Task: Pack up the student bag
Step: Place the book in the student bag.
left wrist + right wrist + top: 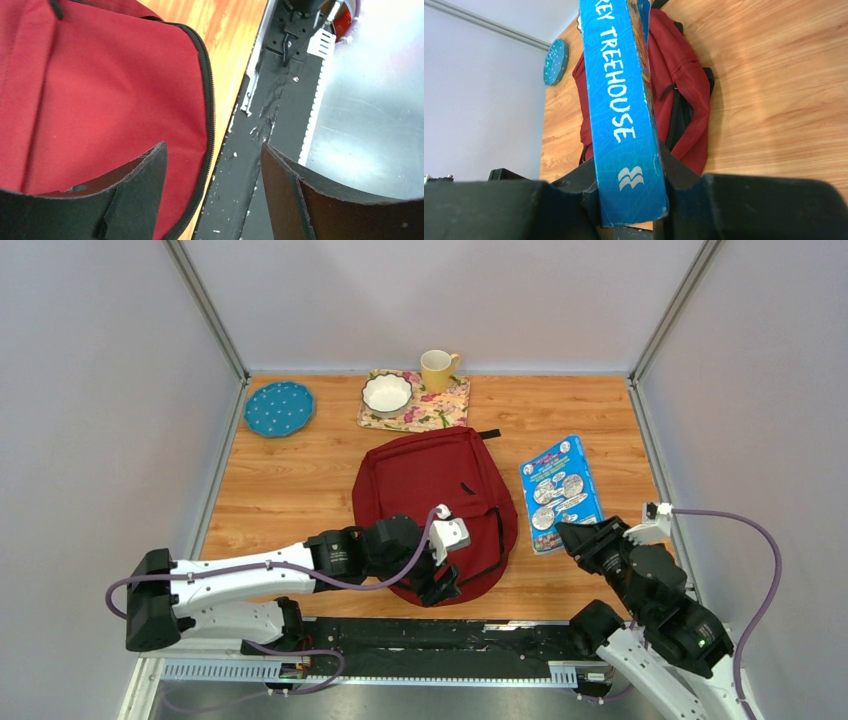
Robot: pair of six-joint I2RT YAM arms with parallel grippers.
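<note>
The dark red student bag [430, 495] lies flat in the middle of the table, black zipper and straps showing. My left gripper [442, 585] is open and empty over the bag's near edge. In the left wrist view [212, 165] its fingers straddle the bag's zipper edge [207, 120], one over red fabric [100, 90], the other over the black rail. My right gripper [582, 538] is shut on the near end of a blue book [560, 490] to the right of the bag. The right wrist view shows the book's spine [621, 110] clamped between the fingers [631, 185], with the bag [684, 75] behind it.
A teal dotted plate [279, 408] sits at the back left. A white bowl [387, 393] and a yellow mug [436, 370] stand on a floral mat [445, 412] behind the bag. A black rail [430, 635] runs along the table's near edge. Walls close the sides.
</note>
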